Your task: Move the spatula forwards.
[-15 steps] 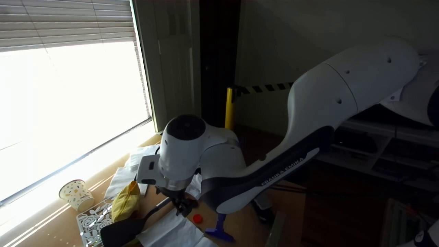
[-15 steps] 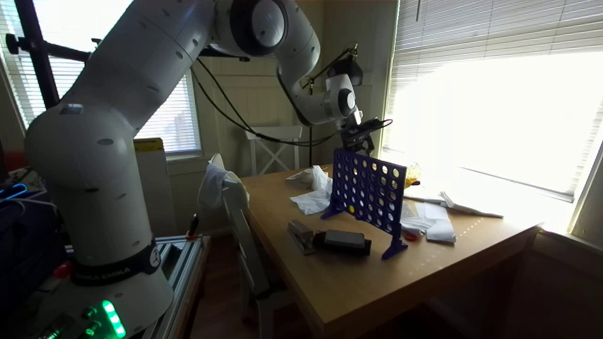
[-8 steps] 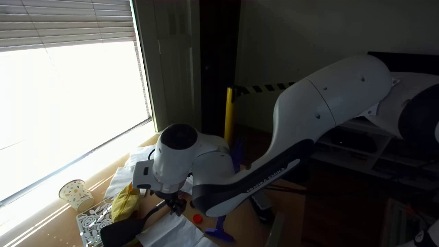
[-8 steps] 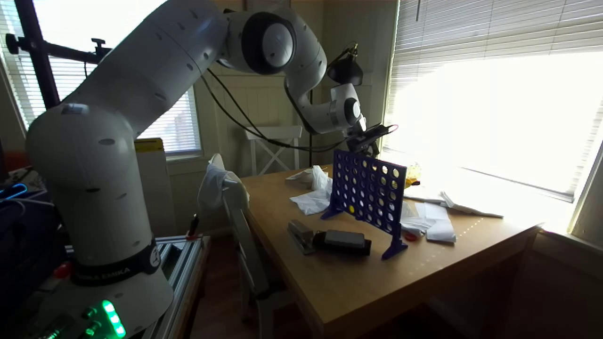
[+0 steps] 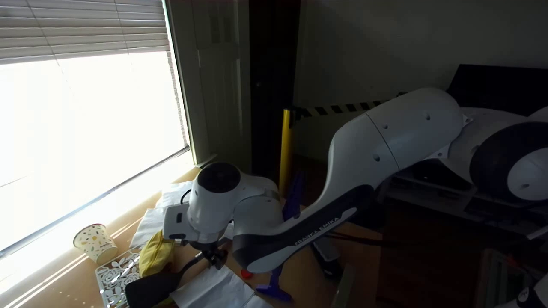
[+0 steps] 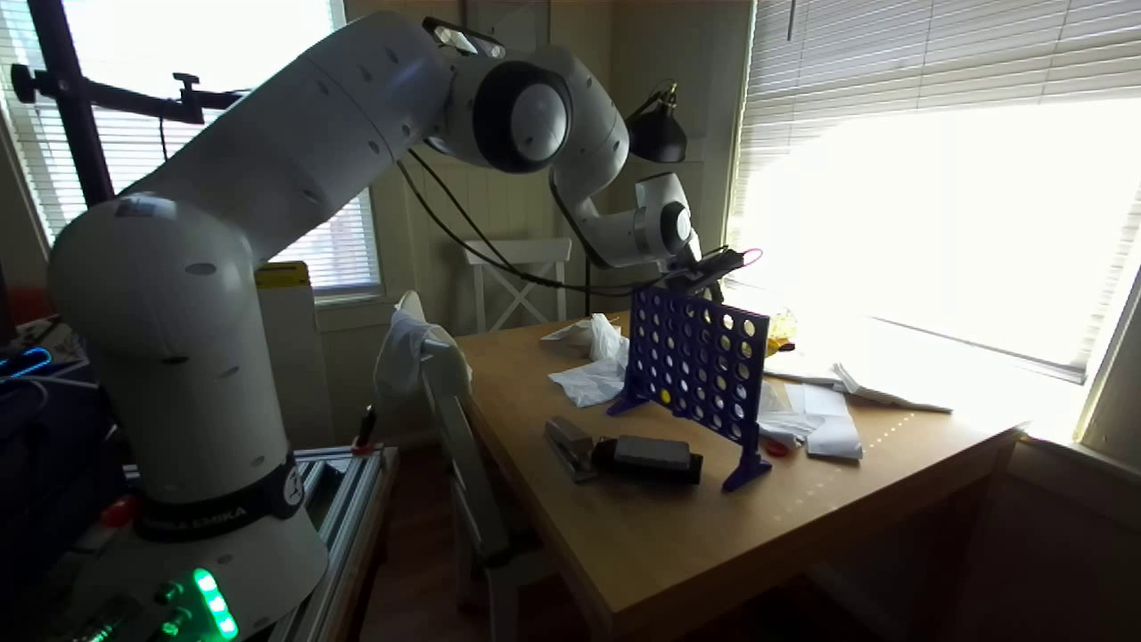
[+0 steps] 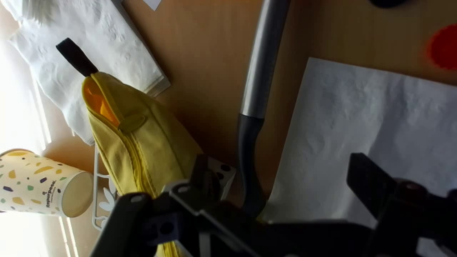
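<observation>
The spatula lies on the table. Its black flat head [image 5: 150, 289] shows at the lower left in an exterior view, and its handle runs up toward my gripper [image 5: 215, 259]. In the wrist view its grey metal handle [image 7: 262, 67] and dark curved neck pass between my fingers; the head is hidden below the gripper. My gripper [image 7: 280, 166] is open, with the fingers apart on either side of the neck and no contact seen. In an exterior view the gripper [image 6: 713, 287] is partly hidden behind the purple rack, and the spatula is out of sight.
A yellow pouch [image 7: 142, 142] lies close beside the left finger. White napkins [image 7: 357, 135] lie under the right finger. A paper cup [image 5: 96, 244], white openwork trivet [image 5: 112, 278], red disc [image 5: 246, 273], purple rack [image 6: 695, 366] and stapler [image 6: 570, 446] are also on the table.
The arm has come lower, and the gripper has moved toward the spatula's head, left and slightly down in an exterior view. More handle shows behind it. The spatula has not moved.
</observation>
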Controlling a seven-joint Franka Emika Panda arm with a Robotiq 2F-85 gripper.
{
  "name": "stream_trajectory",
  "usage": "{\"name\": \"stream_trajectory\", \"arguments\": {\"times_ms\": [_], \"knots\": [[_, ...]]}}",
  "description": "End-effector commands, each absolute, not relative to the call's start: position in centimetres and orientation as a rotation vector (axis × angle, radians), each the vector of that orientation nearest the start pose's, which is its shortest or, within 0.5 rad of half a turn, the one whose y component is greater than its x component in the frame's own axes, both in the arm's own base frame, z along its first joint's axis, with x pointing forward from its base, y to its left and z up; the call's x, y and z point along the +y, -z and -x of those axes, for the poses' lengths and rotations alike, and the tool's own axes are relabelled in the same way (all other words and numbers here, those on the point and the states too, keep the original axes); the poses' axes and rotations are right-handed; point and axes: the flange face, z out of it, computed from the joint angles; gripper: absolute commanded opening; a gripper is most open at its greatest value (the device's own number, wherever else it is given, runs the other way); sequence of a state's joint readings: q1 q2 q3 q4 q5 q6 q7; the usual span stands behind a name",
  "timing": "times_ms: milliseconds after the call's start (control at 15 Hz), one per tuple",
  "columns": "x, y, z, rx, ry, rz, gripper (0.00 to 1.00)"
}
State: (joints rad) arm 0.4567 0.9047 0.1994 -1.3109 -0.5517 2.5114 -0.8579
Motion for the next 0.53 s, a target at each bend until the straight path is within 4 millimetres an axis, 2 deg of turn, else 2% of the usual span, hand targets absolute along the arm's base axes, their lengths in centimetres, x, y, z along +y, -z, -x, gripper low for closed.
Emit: {"name": "stream_trajectory", "arguments": {"times_ms": [0,467], "knots": [[44.3,-21.7,-65.1,2.259,-0.474,-1.723,1.0],[44.1,-20.3,-66.4,2.325,-0.507,-1.701,1.0]]}}
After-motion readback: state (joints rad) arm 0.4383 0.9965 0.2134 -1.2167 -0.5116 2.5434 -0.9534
